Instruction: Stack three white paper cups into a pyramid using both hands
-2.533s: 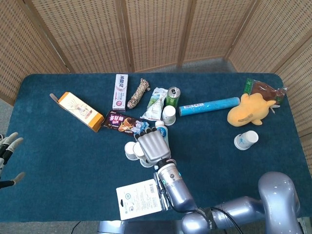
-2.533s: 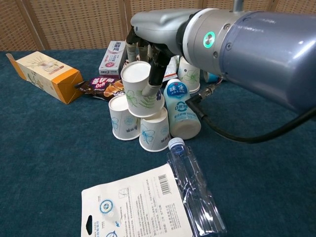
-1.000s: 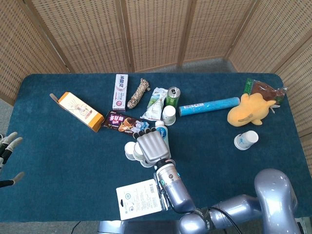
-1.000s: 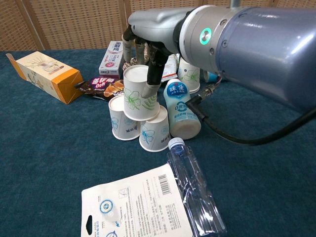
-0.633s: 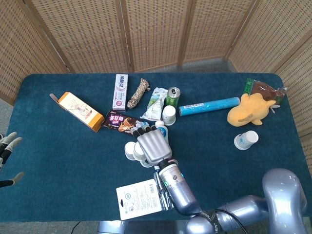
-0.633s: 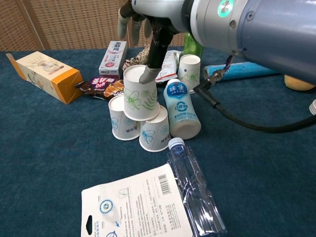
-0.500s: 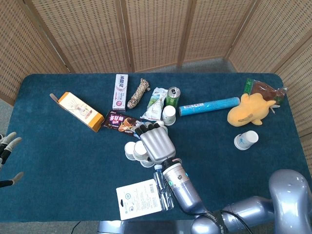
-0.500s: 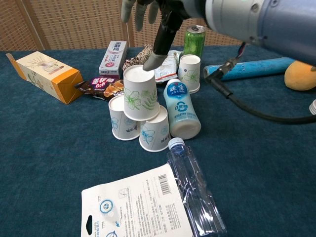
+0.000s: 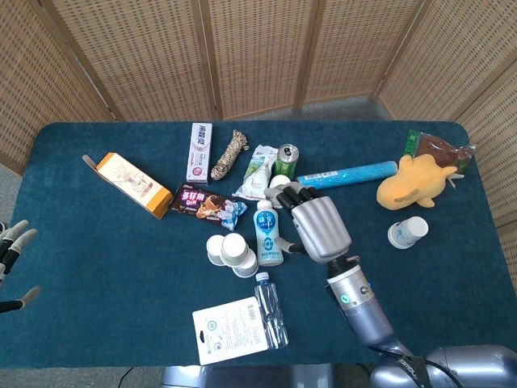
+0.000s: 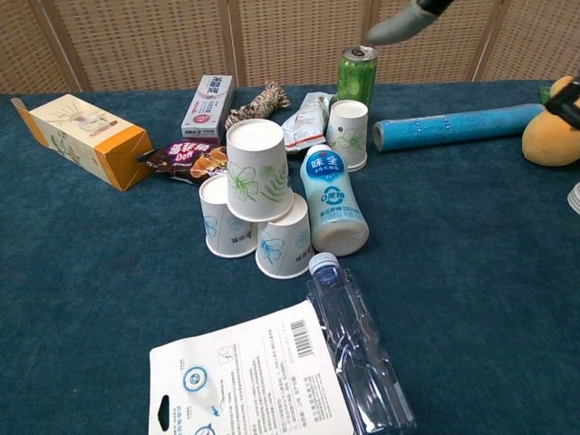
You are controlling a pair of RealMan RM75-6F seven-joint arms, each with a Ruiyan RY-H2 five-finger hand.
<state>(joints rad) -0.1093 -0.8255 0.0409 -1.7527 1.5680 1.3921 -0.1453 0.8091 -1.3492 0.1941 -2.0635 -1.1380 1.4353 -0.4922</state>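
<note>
Three white paper cups with a leaf print form a small pyramid. The top cup rests on the left lower cup and the right lower cup, and nothing touches it. My right hand hovers open, fingers spread, to the right of the stack and above the table. In the chest view only one fingertip of it shows at the top edge. My left hand sits at the far left edge, off the table, fingers apart and holding nothing.
A white drink bottle lies by the stack's right side. A clear plastic bottle and a packaged card lie in front. Behind are a spare cup, green can, blue tube and orange box. Another cup lies at the right.
My right hand set the top cup onto the two lower cups, let go, then rose and moved away to the right. The cup stays in place. The left hand has not moved.
</note>
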